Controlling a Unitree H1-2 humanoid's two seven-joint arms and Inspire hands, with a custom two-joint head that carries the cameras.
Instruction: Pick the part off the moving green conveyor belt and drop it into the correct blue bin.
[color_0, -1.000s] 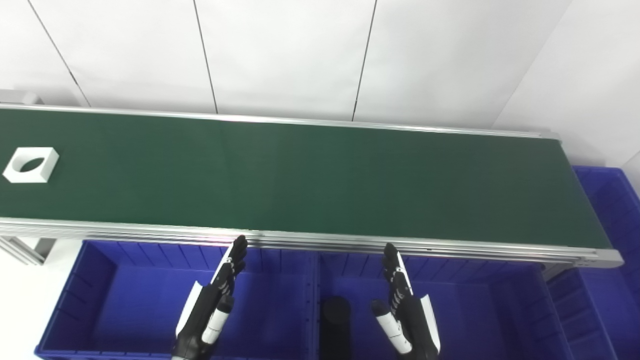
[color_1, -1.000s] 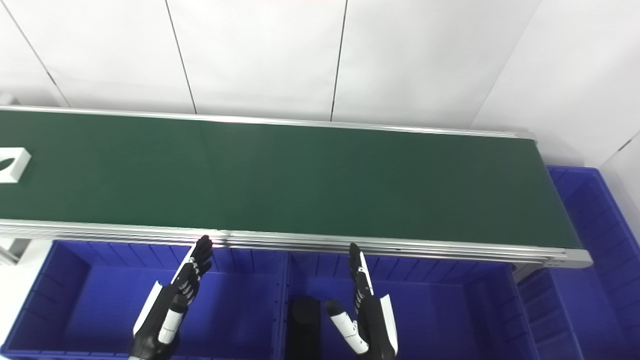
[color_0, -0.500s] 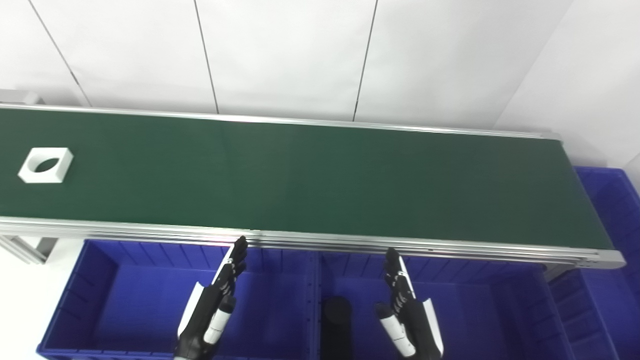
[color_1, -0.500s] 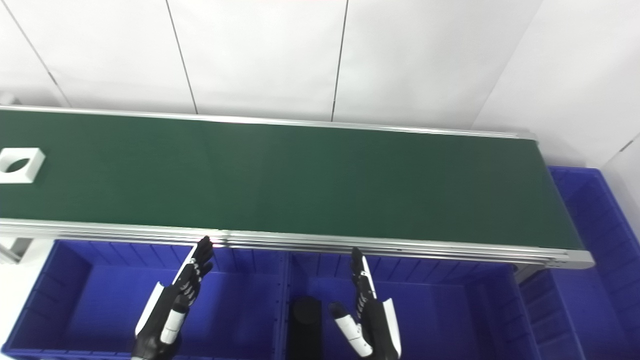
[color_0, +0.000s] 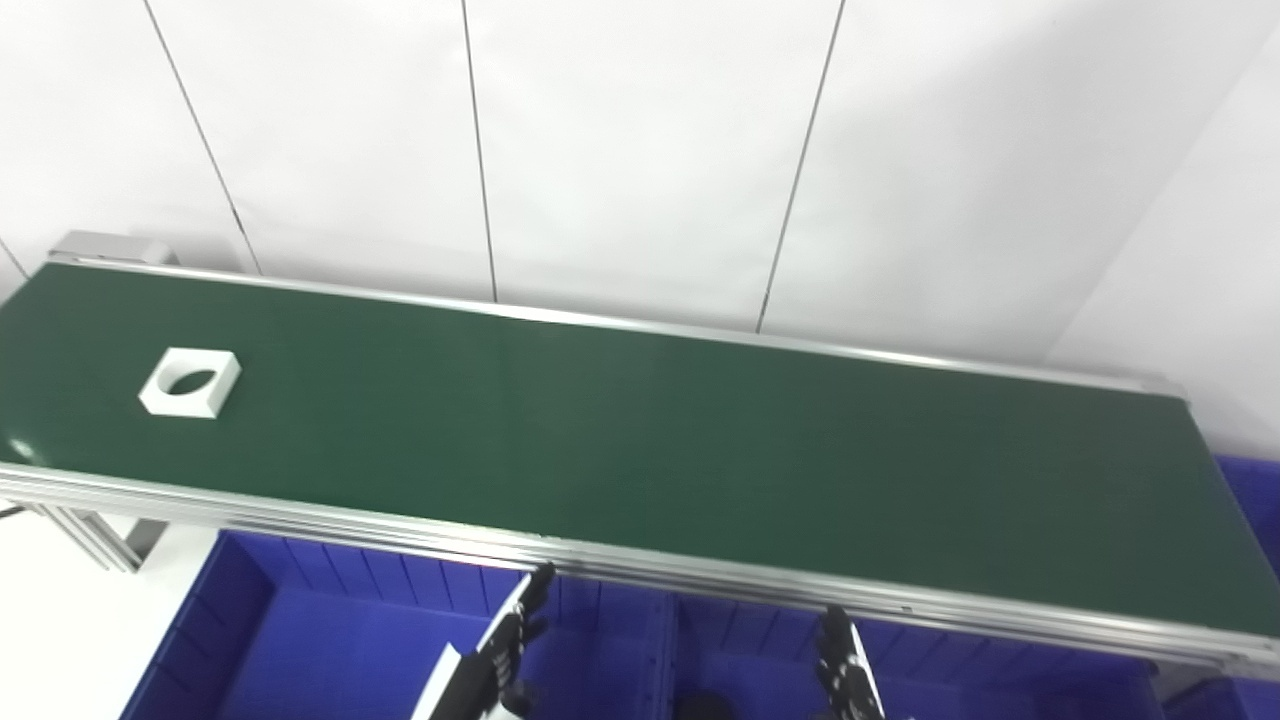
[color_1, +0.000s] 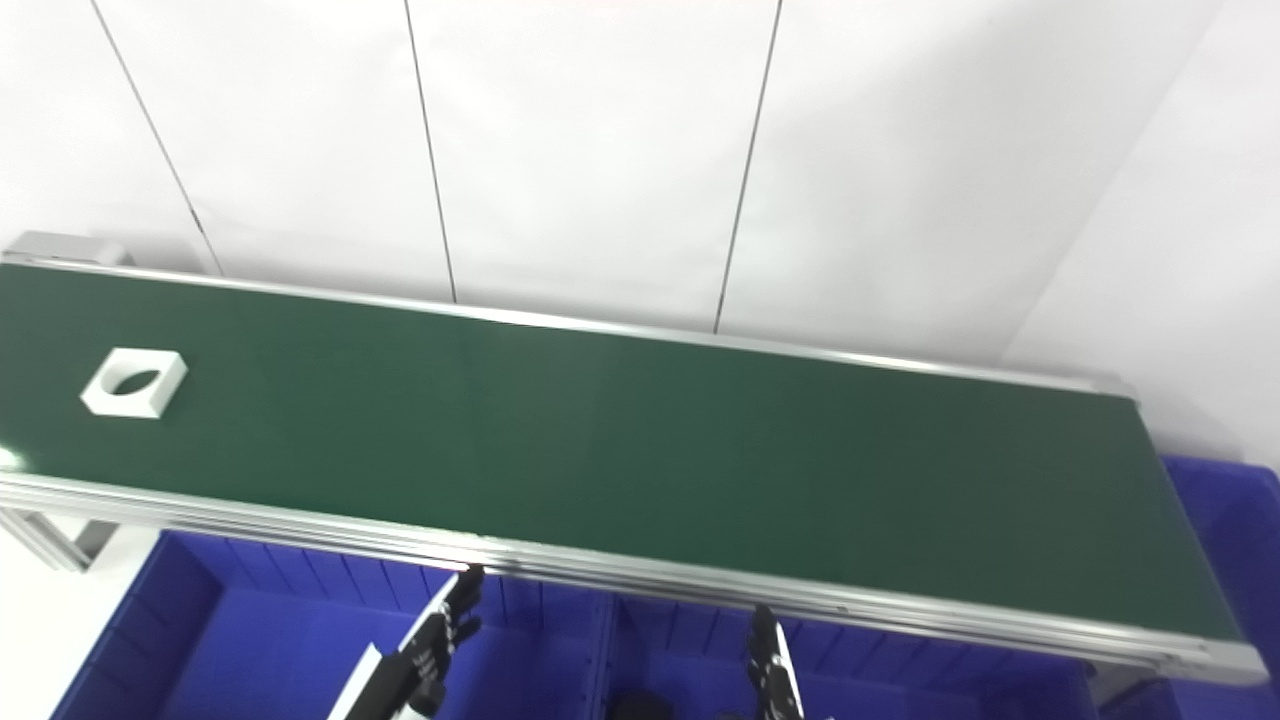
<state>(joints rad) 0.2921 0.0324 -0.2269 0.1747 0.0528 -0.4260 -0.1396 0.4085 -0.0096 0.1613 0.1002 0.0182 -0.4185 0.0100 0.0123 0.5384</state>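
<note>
My left hand (color_0: 495, 660) hangs low at the picture's bottom edge, its fingers (color_0: 528, 597) stretched out straight and apart, holding nothing, the tips pointing up toward the near rail of the belt. My right hand (color_0: 845, 660) is beside it, mostly cut off by the frame; what shows is straight and holds nothing, though I cannot tell its full pose. Both hover over the blue bins (color_0: 300, 640) that sit just below the belt's near edge.

The whole view has tipped upward and swung since a moment ago, so my head has moved; my hands only look lower because of that. The real change is the part (color_0: 190, 382), a white square block with a round hole through it. It has ridden further along the green belt (color_0: 700, 450) from the left end toward the middle. It lies flat, well apart from both hands, nearer the left one.

I judge this is still the waiting step: the block has to travel closer before I reach, and the left hand looks better placed to meet it.

The belt is a long dark green strip framed in silver rails (color_0: 700, 575), with another blue bin (color_1: 1215, 500) past its right end. Behind it stands a plain white panelled wall (color_0: 640, 150).
</note>
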